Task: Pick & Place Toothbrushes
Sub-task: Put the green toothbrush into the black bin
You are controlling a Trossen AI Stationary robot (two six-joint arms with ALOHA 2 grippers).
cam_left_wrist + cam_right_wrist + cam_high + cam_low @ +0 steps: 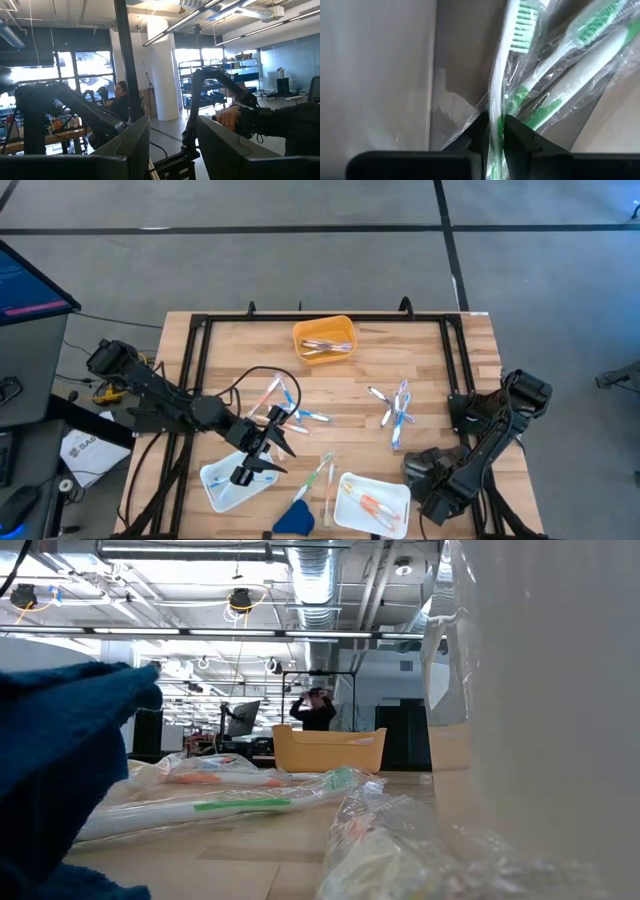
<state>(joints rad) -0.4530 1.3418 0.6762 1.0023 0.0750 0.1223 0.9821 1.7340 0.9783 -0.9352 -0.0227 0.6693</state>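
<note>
Blue wedge (60, 780) fills the low view's near left. Left claw (172, 137) stands open and empty, facing the room. Loose toothbrushes (395, 410) lie on the surface (430, 350) near the orange bin (323, 338), well inside the edges. Right claw (495, 127) pinches a wrapped green toothbrush (520, 30).
</note>
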